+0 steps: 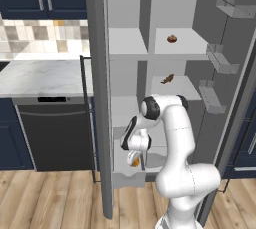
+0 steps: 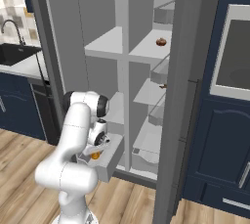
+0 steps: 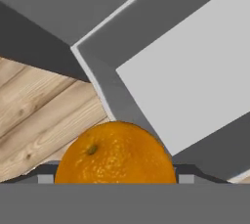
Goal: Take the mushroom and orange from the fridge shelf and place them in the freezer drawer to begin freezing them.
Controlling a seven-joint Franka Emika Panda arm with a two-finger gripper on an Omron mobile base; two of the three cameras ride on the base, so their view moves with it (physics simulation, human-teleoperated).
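My gripper (image 1: pixel 135 157) points down over the pulled-out freezer drawer (image 1: pixel 127 179), shut on the orange (image 1: pixel 133 162). In the hand view the orange (image 3: pixel 115 153) sits between the fingertips, above the drawer's front corner (image 3: pixel 100 78) and its pale floor. From the right base view the orange (image 2: pixel 95 156) hangs just above the drawer (image 2: pixel 111 160). The mushroom (image 1: pixel 172 38), a small brown lump, rests on the upper fridge shelf (image 1: pixel 187 48) in the wider column, also seen as the mushroom (image 2: pixel 160 42) on the shelf (image 2: pixel 146 48).
An elongated dark brown piece (image 1: pixel 167 79) lies on the shelf below the mushroom. The fridge doors stand open, the left door edge (image 1: pixel 97 98) close to my arm. Door bins (image 1: pixel 220 58) hang on the right. Wooden floor (image 3: pixel 34 115) lies under the drawer's front.
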